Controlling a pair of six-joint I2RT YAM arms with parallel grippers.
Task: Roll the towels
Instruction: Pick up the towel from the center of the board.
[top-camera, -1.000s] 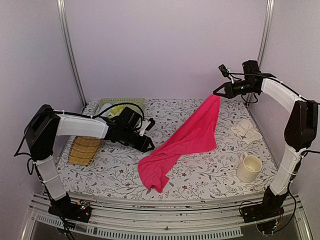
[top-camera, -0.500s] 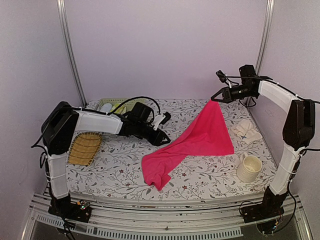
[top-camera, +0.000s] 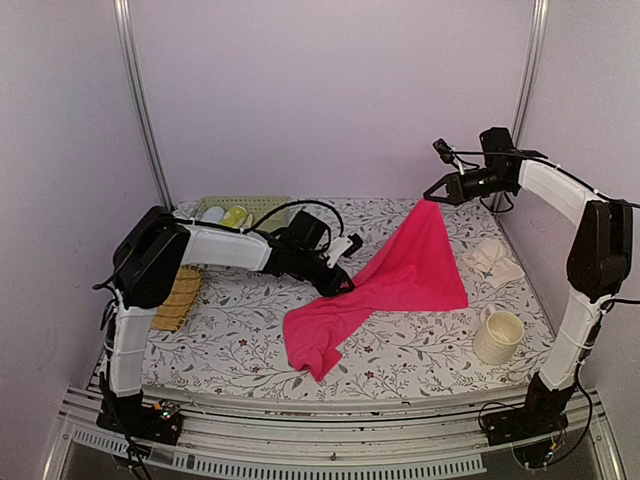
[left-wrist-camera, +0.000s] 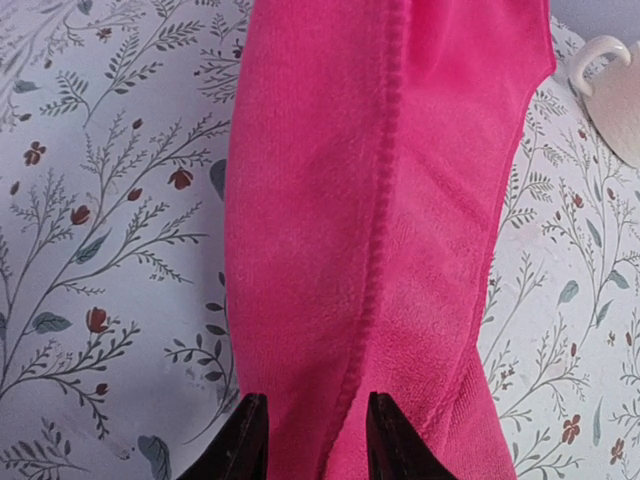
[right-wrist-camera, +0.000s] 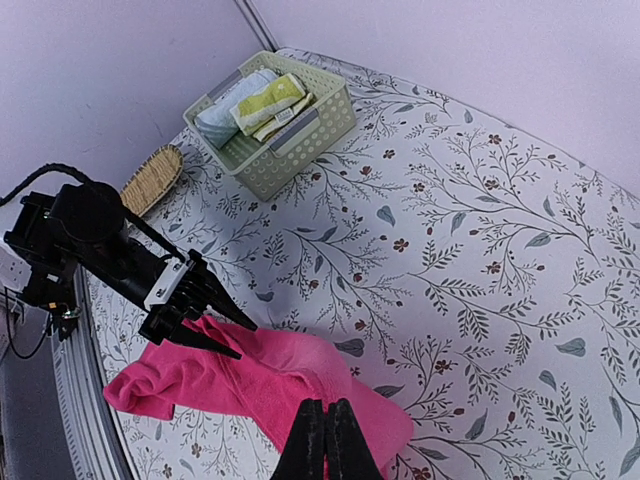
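Item one, the pink towel (top-camera: 405, 272): we find it unrolled, stretched as a slanting sheet from a raised far corner down to the floral table cover (top-camera: 235, 345). Its lower end is bunched in a crumpled heap near the front middle of the table, and one flat corner is spread toward the right. Item two, the right gripper (right-wrist-camera: 325, 440): we record its fingers pressed together on the towel's top corner, holding that corner up in the air above the far right part of the table. Item three, the left gripper (left-wrist-camera: 316, 446): it is reached out low over the middle of the table at the towel's left edge. Its jaws stand partly apart, with a stitched fold of pink cloth running between the two dark fingertips. We cannot tell whether the tips press on the cloth. Item four, the cream-white towel (top-camera: 492, 262): it lies crumpled and unrolled on the cover at the far right, just beside the pink towel's spread corner. We cannot tell whether the two touch. Item five, a cream mug (top-camera: 497, 337): it stands upright at the right front, nearer than the cream-white towel and apart from the pink one, its handle turned to the left. Item six, a woven straw mat (top-camera: 180, 297): it lies flat at the left side, partly hidden behind the left arm. Item seven, a pale green slotted basket (right-wrist-camera: 300, 125): it sits in the far left corner and holds folded white and yellow-green packs.
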